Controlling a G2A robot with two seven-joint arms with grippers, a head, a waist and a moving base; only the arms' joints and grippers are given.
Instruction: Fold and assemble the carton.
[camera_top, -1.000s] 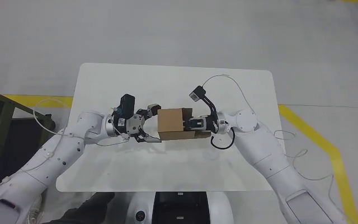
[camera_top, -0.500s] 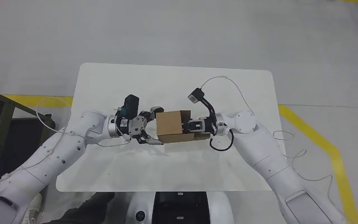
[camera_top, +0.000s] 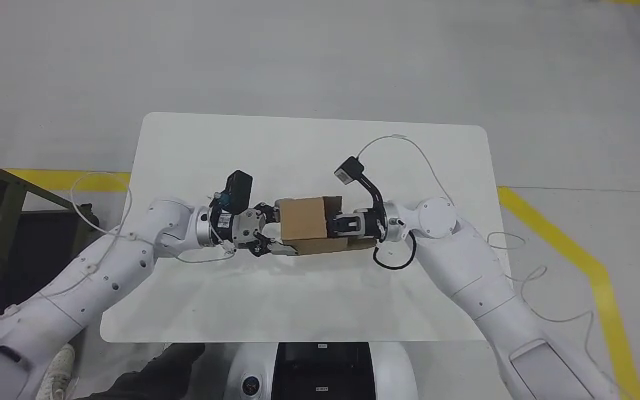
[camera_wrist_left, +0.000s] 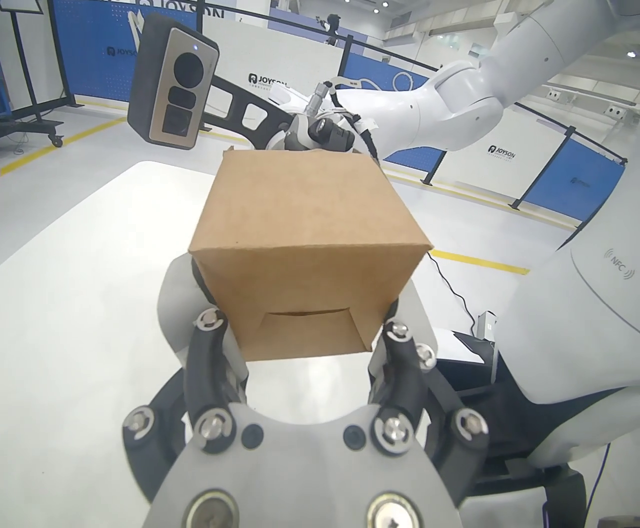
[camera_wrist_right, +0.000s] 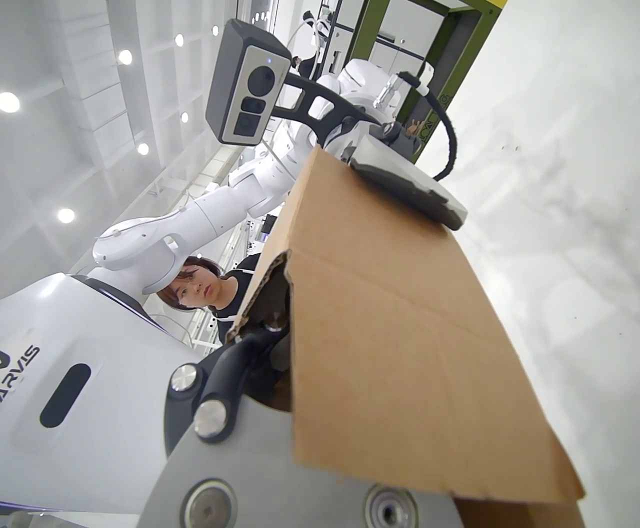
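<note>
Closing on the closed end of the brown cardboard carton (camera_wrist_left: 305, 220), the left gripper (camera_wrist_left: 294, 295) has its fingers still fairly wide around two opposite side walls. From the right wrist view you can see one grey padded finger (camera_wrist_right: 410, 187) lying flat on the cardboard. The right gripper (camera_top: 345, 222) is clamped on the other, open end, with one dark finger tucked behind a loose flap; the flap blocks the rest of it. So the carton hangs lengthwise between the two grippers over the middle of the white round-cornered table (camera_top: 300, 150), lifted off it as far as I can tell.

Around it: the right arm's boxy black-and-grey wrist camera (camera_wrist_left: 172, 85) sits on its bracket just past the carton, and a black cable (camera_wrist_right: 447, 135) loops off the left wrist. The cardboard is matte with sharp creases and a rough corrugated edge at the flap. The closed end has a tucked tab with a curved slit. The tabletop is smooth and slightly shiny.
</note>
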